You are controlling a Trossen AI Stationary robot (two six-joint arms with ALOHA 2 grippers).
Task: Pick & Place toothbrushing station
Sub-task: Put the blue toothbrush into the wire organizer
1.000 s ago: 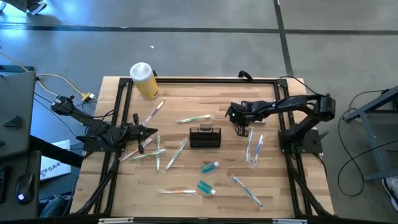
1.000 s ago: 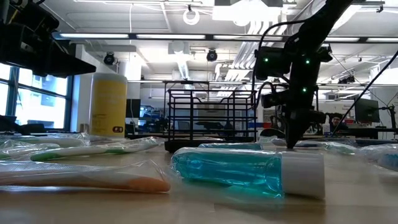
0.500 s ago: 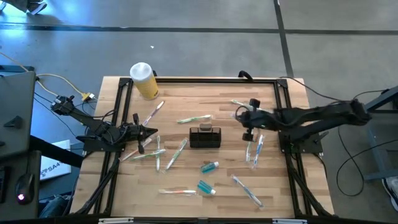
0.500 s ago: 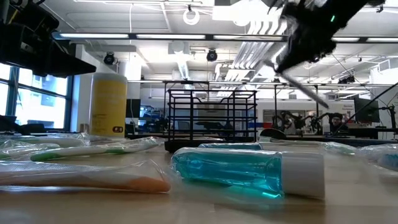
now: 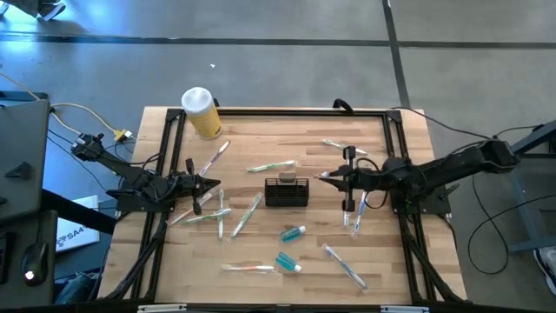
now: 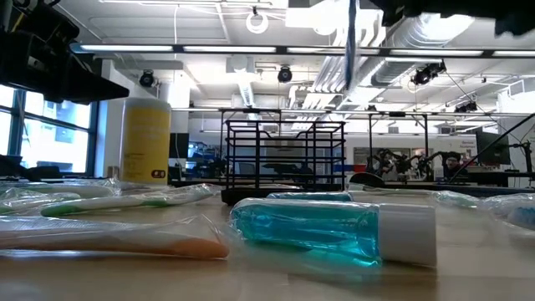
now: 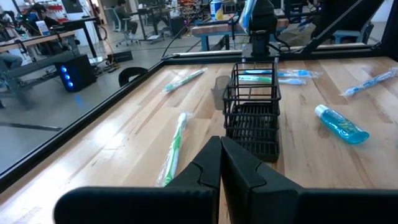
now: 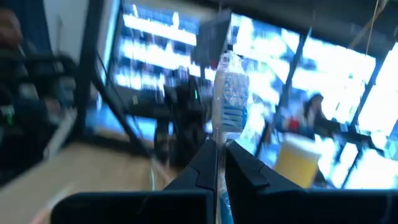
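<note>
The black slatted caddy stands upright on its base at the table's middle; it also shows in the low view and the left wrist view. My right gripper is raised to the right of the caddy. It is shut on a blue toothbrush in a clear wrapper, which hangs upright high in the low view. My left gripper is shut and empty at the table's left. My right gripper pinches the wrapped toothbrush's handle between its two fingers. The fingers lie level, coming from the table's right, and cross the brush. The brush stands upright with its bristle head above the fingers, lifted clear of the table.
A yellow jar with a white lid stands at the far left. Wrapped toothbrushes and blue tubes lie scattered around the caddy. More brushes lie under and near my right arm. A black frame edges the table.
My right gripper has gone up from the table beside the caddy, out of the top of the low view, and has turned from pointing down to lying level. The toothbrush has come up with it, first slanted, now upright and clear of the table.
</note>
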